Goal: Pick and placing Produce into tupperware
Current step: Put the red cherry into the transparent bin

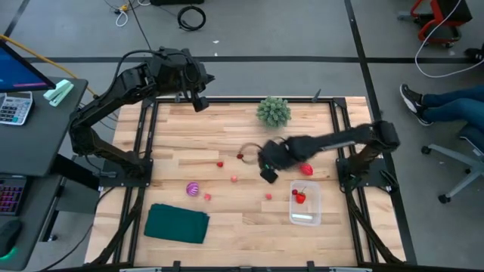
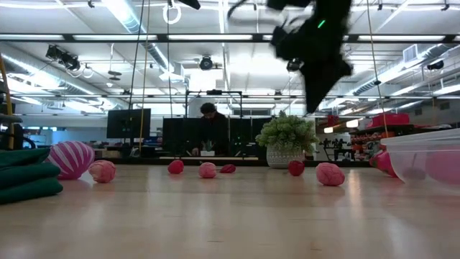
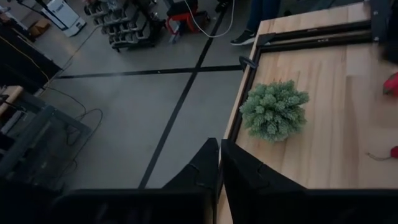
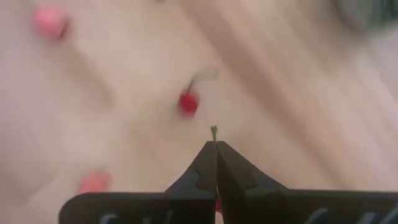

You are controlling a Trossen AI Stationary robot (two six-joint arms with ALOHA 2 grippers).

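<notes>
Roughly six produce pieces [image 1: 194,189] lie loose; two sit in tupperware [image 1: 305,217].

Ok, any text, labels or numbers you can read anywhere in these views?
None readable.
Calculator on the side desk: key markings too small.
Monitor beside it: screen content illegible.
Red signs in the room behind, low view: too blurred.
Tupperware and produce: no labels visible.

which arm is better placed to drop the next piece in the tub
The right. Its gripper hangs over mid-table, beside the tupperware, fingers shut with a thin green stem poking out between the tips. The left gripper is parked at the table's far edge, shut and empty.
</notes>
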